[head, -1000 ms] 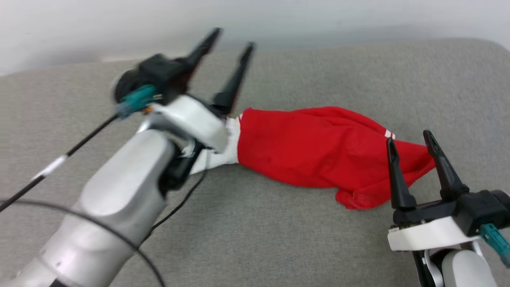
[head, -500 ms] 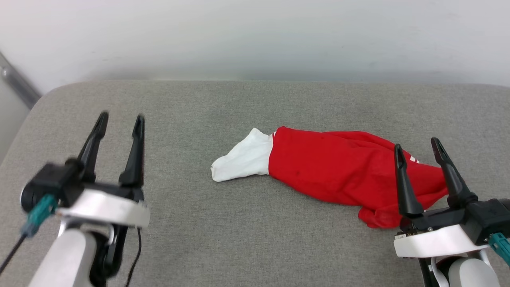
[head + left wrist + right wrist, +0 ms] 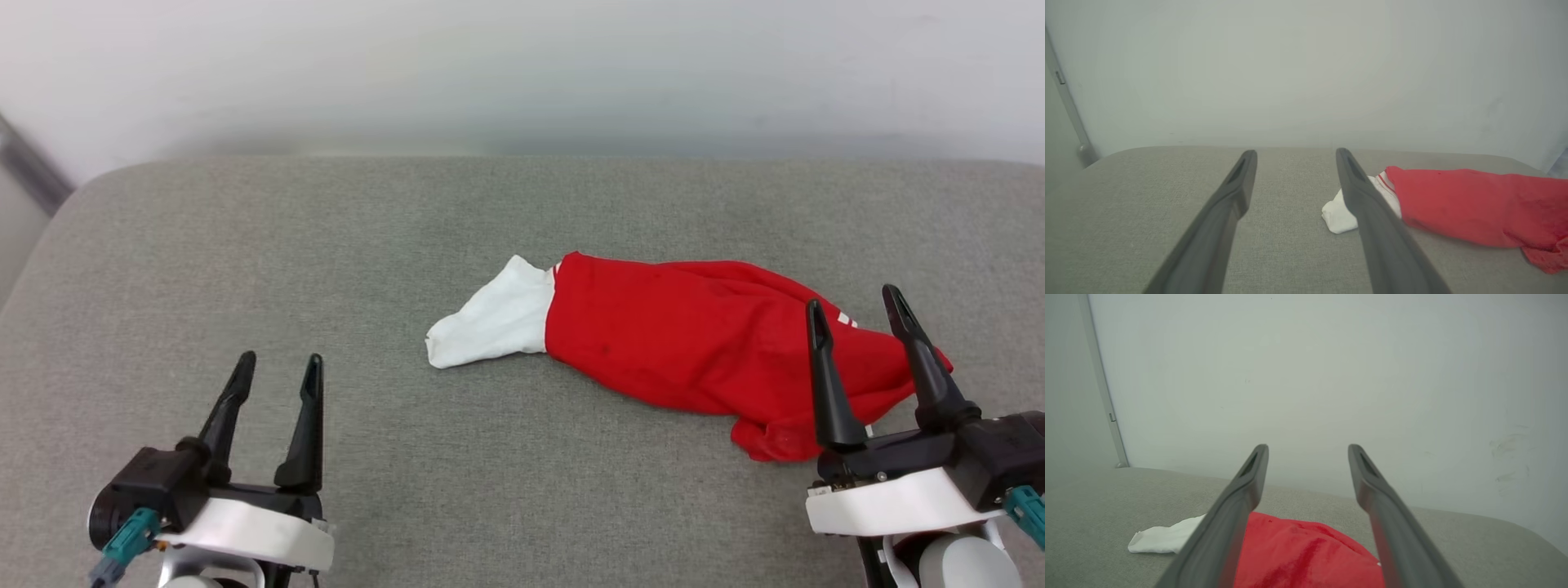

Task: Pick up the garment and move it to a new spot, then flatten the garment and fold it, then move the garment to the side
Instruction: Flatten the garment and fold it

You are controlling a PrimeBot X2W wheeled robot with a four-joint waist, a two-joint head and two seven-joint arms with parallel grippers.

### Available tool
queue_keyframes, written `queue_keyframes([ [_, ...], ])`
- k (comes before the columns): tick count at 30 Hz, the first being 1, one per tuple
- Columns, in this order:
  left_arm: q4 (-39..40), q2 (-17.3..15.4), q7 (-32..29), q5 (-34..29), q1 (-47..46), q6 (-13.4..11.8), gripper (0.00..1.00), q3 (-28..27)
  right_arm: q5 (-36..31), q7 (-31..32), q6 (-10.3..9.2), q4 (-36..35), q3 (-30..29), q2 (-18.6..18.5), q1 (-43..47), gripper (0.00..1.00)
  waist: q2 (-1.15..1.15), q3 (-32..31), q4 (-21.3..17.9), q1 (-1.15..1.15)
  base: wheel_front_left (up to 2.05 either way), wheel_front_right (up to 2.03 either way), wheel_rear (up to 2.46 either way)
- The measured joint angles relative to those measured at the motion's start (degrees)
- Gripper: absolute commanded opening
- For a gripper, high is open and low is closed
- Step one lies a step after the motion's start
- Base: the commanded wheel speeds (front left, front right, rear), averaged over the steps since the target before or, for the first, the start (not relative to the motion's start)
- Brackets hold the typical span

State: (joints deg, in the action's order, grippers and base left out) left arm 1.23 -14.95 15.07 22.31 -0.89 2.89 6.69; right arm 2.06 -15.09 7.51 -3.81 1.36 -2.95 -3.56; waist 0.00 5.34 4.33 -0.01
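The garment (image 3: 686, 351) lies in a long bunched roll across the grey cushion (image 3: 326, 245), red body to the right, one white sleeve (image 3: 490, 322) sticking out at its left end. My left gripper (image 3: 277, 367) stands open at the lower left, well clear of the cloth. Over the garment's right end my right gripper (image 3: 853, 298) is open with nothing between its fingers. From the left wrist the garment (image 3: 1474, 204) lies off to the right of the open fingers (image 3: 1296, 152). The right wrist looks over the red cloth (image 3: 1306, 555) between open fingers (image 3: 1308, 446).
A pale wall (image 3: 522, 73) rises right behind the cushion's far edge. The cushion's left corner rounds off near a grey vertical rail (image 3: 28, 175). Bare cushion stretches left of the white sleeve and in front of the garment.
My left arm has pulled back from the sleeve end down to the lower left, open throughout. The head camera has lifted and shifted. The right gripper has held its place.
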Motion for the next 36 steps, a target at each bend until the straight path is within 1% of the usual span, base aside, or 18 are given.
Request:
queue_keyframes([
  [4,-1.67,-1.59,-2.94,-0.08,-3.14,1.19,1.00,1.51,-0.64,0.00,0.00,-0.38,0.23,0.00,-0.40,1.00,0.00,1.49,-0.76,0.00,0.00,0.00,0.00],
  [7,-2.14,-4.14,-7.36,-2.31,-8.72,2.26,1.00,4.16,-1.38,0.00,0.00,-0.97,0.12,0.00,-1.11,1.00,0.00,3.40,-1.24,0.00,0.00,0.00,0.00],
  [10,-3.48,-6.10,-14.84,-1.79,-15.00,3.65,1.00,7.61,-2.58,0.00,0.00,-1.80,-0.16,-0.01,-1.55,1.00,0.00,6.00,-1.61,0.00,0.00,0.00,0.00],
  [12,-4.17,-7.21,-20.83,1.03,-19.89,4.12,1.00,9.31,-3.25,0.00,0.01,-2.49,-0.26,0.00,-2.49,1.00,0.00,7.95,-1.81,0.01,0.00,0.00,0.00],
  [15,-5.15,-10.42,-31.10,4.90,-26.72,4.50,1.00,12.82,-3.66,0.00,0.00,-3.36,-0.74,0.00,-3.93,1.00,0.00,11.09,-2.13,0.01,0.00,0.00,0.00],
  [18,-5.35,-14.35,-40.88,9.11,-32.34,4.52,1.00,17.67,-3.67,0.00,0.00,-3.85,-0.88,0.00,-4.94,1.00,0.00,14.04,-2.43,0.01,0.00,0.00,0.00],
  [22,-6.60,-17.88,-49.47,13.72,-38.47,4.52,1.00,21.68,-3.85,0.00,0.00,-4.22,-0.75,0.00,-6.12,1.00,0.00,17.38,-2.82,0.02,0.00,0.00,0.00],
  [23,-6.88,-18.69,-51.00,15.10,-39.43,4.52,1.00,23.01,-3.86,0.00,0.00,-4.33,-0.69,0.00,-6.33,1.00,0.00,18.11,-2.93,0.01,0.00,0.00,0.00],
  [26,-7.98,-18.68,-54.75,21.32,-40.61,4.52,1.00,25.86,-3.81,0.00,0.00,-4.38,-0.68,0.00,-7.11,1.00,0.00,19.74,-3.23,0.02,0.00,0.00,0.00],
  [29,-8.57,-19.94,-56.29,23.31,-42.00,4.59,1.00,28.28,-3.81,0.00,0.00,-4.39,-0.60,0.00,-7.34,1.00,0.00,20.75,-3.46,0.01,0.00,0.00,0.00],
  [32,-9.37,-20.30,-56.75,25.05,-42.74,4.59,1.00,30.40,-3.81,0.00,0.00,-4.41,-0.64,0.00,-8.00,1.00,0.00,21.32,-3.55,0.01,0.00,0.00,0.00],
  [33,-9.87,-20.34,-56.75,25.39,-42.79,4.59,0.80,30.98,-3.81,0.00,0.00,-4.43,-0.63,0.00,-8.15,1.00,0.00,21.46,-3.57,0.02,0.00,0.00,0.00],
  [34,-10.35,-20.54,-56.61,25.36,-42.96,4.59,0.34,31.63,-3.81,0.00,0.00,-4.43,-0.63,0.00,-8.16,1.00,0.00,21.55,-3.60,0.02,0.00,0.00,0.00],
  [35,-10.83,-20.80,-56.26,25.26,-43.22,4.59,0.00,32.22,-3.81,0.00,0.00,-4.43,-0.56,0.00,-8.16,1.00,0.00,21.56,-3.63,0.02,0.00,0.00,0.00],
  [36,-11.34,-21.15,-55.90,24.94,-43.44,4.59,0.00,32.93,-3.81,0.00,0.00,-4.39,-0.53,0.00,-8.17,1.00,0.00,21.50,-3.66,0.01,0.00,0.00,0.00],
])
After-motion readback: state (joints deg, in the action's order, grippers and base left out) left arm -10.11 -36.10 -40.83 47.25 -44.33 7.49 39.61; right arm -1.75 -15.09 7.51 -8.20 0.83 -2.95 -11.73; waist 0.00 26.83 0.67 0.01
